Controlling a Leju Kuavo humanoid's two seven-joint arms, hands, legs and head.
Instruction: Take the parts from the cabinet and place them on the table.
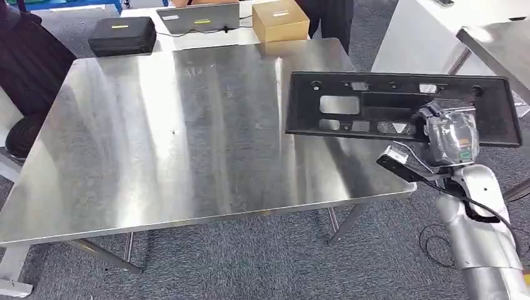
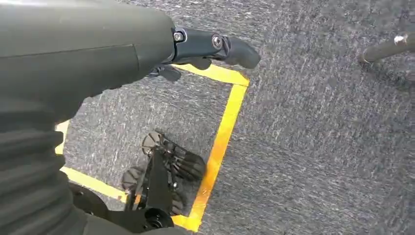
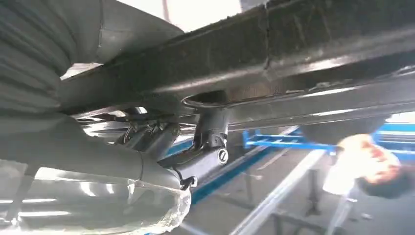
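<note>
Bare steel table point(image 1: 175, 137), behind it a white surface point(image 1: 164, 36) carrying black case point(image 1: 122, 35), laptop point(image 1: 199, 17), cardboard box point(image 1: 280, 20)

I'm seeing the table point(image 1: 175, 137) showing brushed metal, glossy and streaked with reflections. The part point(image 1: 400, 109) my right hand point(image 1: 451, 134) is gripping is looking like matt black plastic, slightly grainy. The floor point(image 2: 318, 137) is showing rough grey carpet crossed by smooth yellow tape point(image 2: 220, 142). The box point(image 1: 280, 20) is looking like plain cardboard.

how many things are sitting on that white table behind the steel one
3: a black hard case at its left, a grey laptop in the middle, a brown cardboard box at right. More may lie beyond view.
</note>
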